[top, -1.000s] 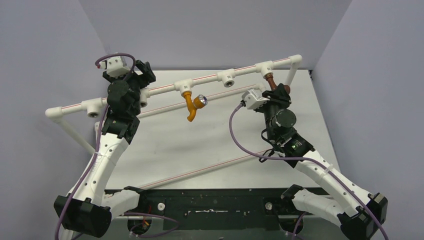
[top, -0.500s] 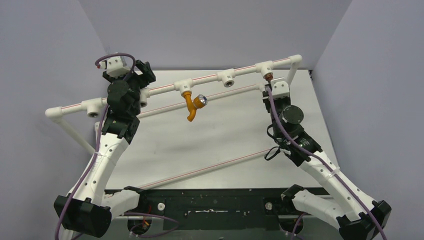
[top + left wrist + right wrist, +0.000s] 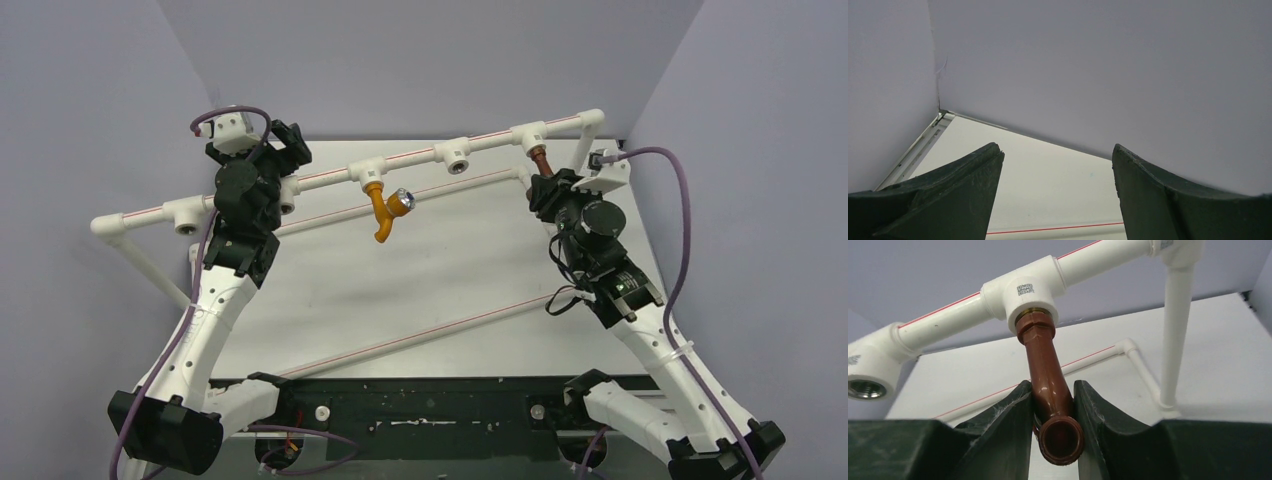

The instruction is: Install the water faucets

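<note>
A dark red-brown faucet (image 3: 1048,375) hangs from a white T socket (image 3: 1030,292) on the upper pipe, its threaded end seated in the socket. My right gripper (image 3: 1053,405) is shut on its spout, whose mouth points toward the camera. From above, that faucet (image 3: 541,158) shows just below the socket, with the right gripper (image 3: 548,185) on it. An orange-yellow faucet (image 3: 381,212) with a shiny knob hangs from another socket (image 3: 371,172) further left. My left gripper (image 3: 290,150) stands open at the pipe's left part, its fingers (image 3: 963,190) holding nothing.
The white pipe frame (image 3: 450,150) spans the table's back, with an unfilled socket (image 3: 457,155) in the middle and another (image 3: 187,213) at the left. Thin red-lined pipes (image 3: 420,330) cross the table. A vertical leg (image 3: 1173,335) stands right of the brown faucet.
My right wrist has rolled round while holding the brown faucet; its camera block swung from the left side over to the right. The left arm stayed still.
</note>
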Action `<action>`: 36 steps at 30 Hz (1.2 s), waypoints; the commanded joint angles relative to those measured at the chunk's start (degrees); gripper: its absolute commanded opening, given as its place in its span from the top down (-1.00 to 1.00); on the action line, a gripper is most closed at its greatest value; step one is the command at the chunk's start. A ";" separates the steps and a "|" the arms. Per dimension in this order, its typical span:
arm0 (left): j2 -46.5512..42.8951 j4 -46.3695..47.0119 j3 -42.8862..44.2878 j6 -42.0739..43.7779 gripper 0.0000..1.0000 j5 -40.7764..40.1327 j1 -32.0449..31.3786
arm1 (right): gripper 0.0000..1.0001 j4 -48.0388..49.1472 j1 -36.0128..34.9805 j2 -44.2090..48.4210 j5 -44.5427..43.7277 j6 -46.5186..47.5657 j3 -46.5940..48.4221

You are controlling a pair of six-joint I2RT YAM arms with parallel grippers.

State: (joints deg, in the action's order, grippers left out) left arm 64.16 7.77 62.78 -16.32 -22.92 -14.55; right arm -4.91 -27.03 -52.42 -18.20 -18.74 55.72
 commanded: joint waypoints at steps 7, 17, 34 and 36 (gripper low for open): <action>1.99 -15.94 -4.59 -0.65 -0.55 1.99 -1.10 | 1.00 12.40 9.26 3.14 12.37 -36.39 -1.93; 2.02 -15.95 -4.54 -0.56 -0.55 1.91 -1.10 | 1.00 24.96 11.05 4.47 17.75 -63.05 -11.23; 2.28 -15.95 -4.69 -0.31 -0.55 1.23 -1.10 | 0.02 25.38 11.09 7.09 17.76 -69.36 -12.99; 2.28 -15.94 -4.63 -0.30 -0.56 1.22 -1.10 | -0.16 24.33 11.04 7.51 17.76 -67.76 -13.34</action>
State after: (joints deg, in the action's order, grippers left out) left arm 64.07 7.53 62.70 -16.29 -22.92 -14.55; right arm 13.96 -16.14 -47.11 -0.58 -87.72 41.32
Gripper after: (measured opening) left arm 0.777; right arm 0.516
